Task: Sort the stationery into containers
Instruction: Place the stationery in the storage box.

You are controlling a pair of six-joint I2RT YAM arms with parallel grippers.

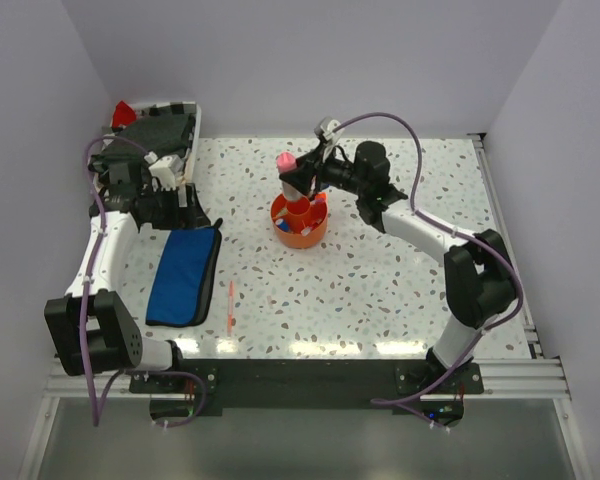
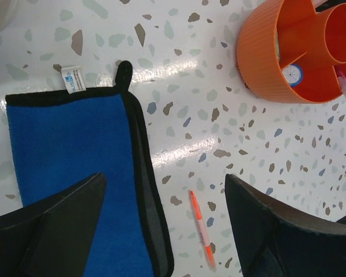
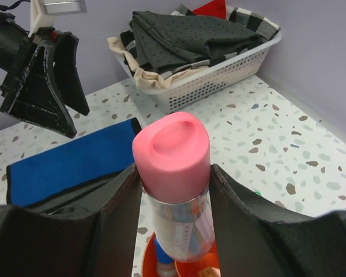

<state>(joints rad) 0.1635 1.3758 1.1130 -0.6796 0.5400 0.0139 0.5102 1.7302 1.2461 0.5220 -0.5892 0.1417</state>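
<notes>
Tube (image 3: 172, 156), pink-capped, sits clamped in right jaws over orange organiser (image 1: 302, 238); left jaws gape above blue pouch (image 2: 69, 150). Pen (image 2: 201, 229) lies just beside pouch.

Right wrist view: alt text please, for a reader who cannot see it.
A pink-capped clear tube stands upright, clamped between the right arm's dark jaws, over an orange organiser. Behind lie a blue pouch on the speckled table, the left arm's open jaws, and a white basket of dark cloth.

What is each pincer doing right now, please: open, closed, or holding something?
Left pincer: open, holding nothing.
Right pincer: closed on the pink-capped tube, above the orange organiser.
</notes>
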